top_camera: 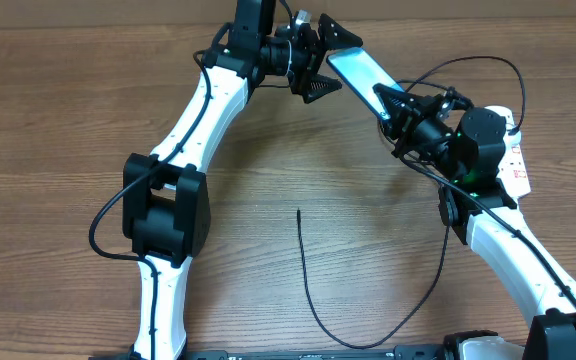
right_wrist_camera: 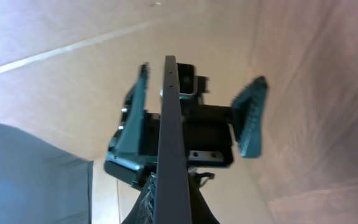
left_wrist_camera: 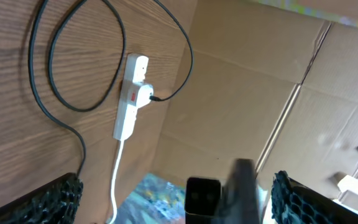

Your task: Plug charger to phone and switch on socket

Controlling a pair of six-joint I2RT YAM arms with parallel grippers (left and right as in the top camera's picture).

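Above the wooden table (top_camera: 68, 100), right gripper (top_camera: 388, 100) clamps the phone (top_camera: 360, 72) aloft, left gripper (top_camera: 330, 62) spread around its end.

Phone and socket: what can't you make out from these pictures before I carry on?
Phone port: too small overhead; right wrist view shows only its thin edge.
Socket switches: too small in left wrist view; right arm covers part of it overhead.
Whether left gripper touches the phone: unclear, blurred in left wrist view.
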